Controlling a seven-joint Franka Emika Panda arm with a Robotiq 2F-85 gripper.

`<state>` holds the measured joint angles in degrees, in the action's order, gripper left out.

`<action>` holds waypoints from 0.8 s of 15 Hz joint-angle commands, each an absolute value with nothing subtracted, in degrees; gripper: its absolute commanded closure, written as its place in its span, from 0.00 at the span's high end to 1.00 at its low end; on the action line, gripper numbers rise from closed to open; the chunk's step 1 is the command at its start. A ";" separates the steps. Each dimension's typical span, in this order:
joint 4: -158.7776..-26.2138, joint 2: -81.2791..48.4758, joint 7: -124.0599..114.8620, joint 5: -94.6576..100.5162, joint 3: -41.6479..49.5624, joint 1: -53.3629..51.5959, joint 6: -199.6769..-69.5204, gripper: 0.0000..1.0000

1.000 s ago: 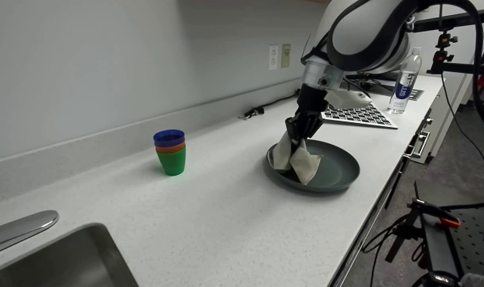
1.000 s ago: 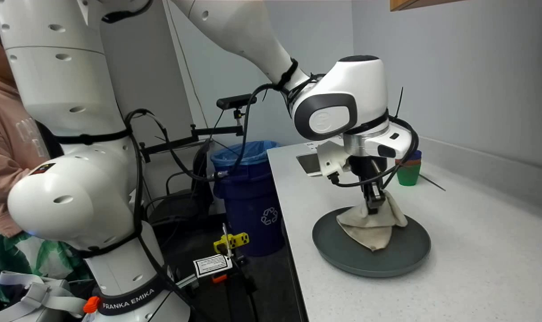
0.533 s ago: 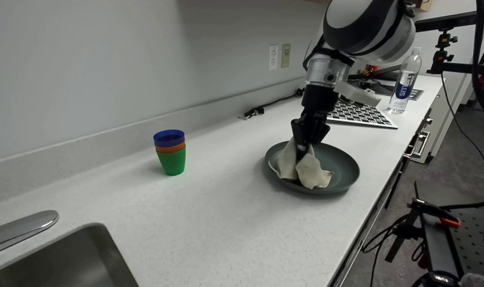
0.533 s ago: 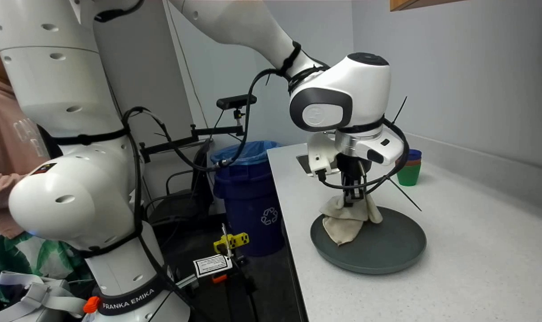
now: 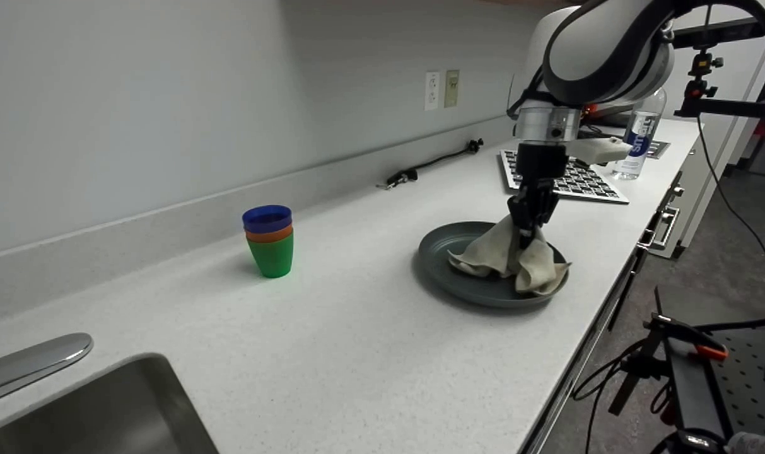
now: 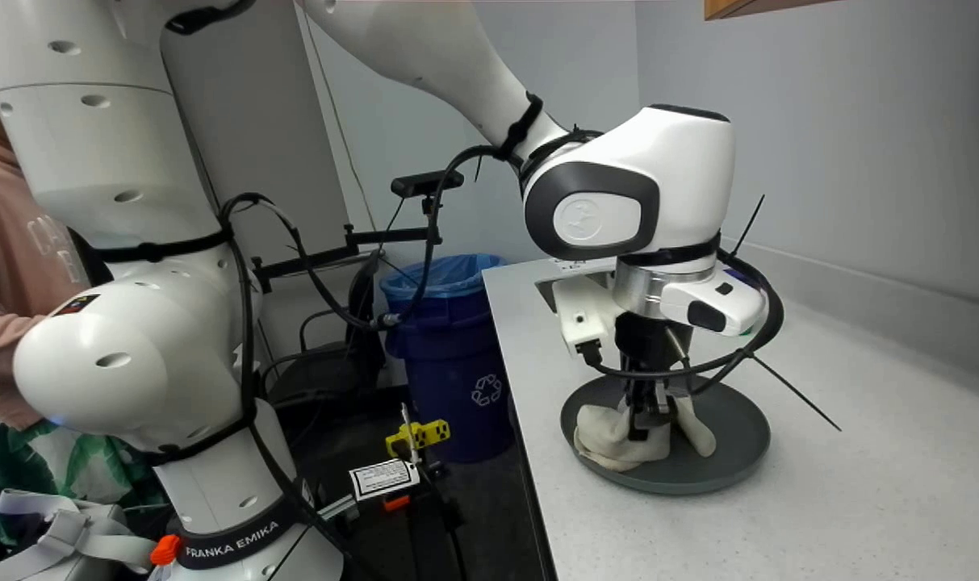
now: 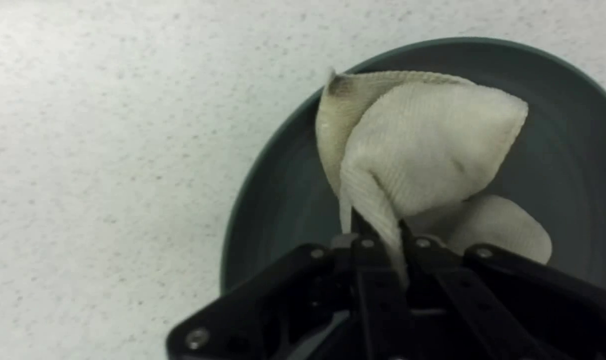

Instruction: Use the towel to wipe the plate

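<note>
The dark grey-green plate [image 5: 442,243] lies flat on the white counter; it also shows in an exterior view [image 6: 723,460] and in the wrist view [image 7: 567,150]. The cream towel [image 5: 492,249] is bunched on the plate, with one corner reaching the rim; it also shows in an exterior view [image 6: 622,440] and in the wrist view [image 7: 432,145]. My gripper [image 7: 385,225] points down over the plate, shut on a fold of the towel. Its fingertips [image 5: 526,236] are partly hidden by the cloth. The towel's underside is hidden.
Stacked blue, orange and green cups [image 5: 274,249] stand near the wall. A sink [image 5: 123,410] and faucet [image 5: 32,362] are at one end. A checkered board [image 5: 584,183] and water bottle [image 5: 637,139] stand beyond the plate. A person [image 6: 9,282] is behind the arm base.
In an exterior view the gripper and towel have moved right across the plate. In an exterior view they went left, then came lower and nearer the camera. The plate has shifted slightly.
</note>
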<state>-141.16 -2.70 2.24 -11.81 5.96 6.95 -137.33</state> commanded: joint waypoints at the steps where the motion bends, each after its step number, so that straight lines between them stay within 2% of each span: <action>1: -140.78 -2.88 -1.43 -1.08 7.43 7.15 -141.34 0.02; 7: -138.77 -6.55 -9.11 9.37 7.89 6.24 -152.56 0.02; 12: -136.69 -8.99 -11.52 3.52 5.89 4.79 -155.09 0.02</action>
<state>-138.75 -7.25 -10.08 6.82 6.84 5.96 -154.30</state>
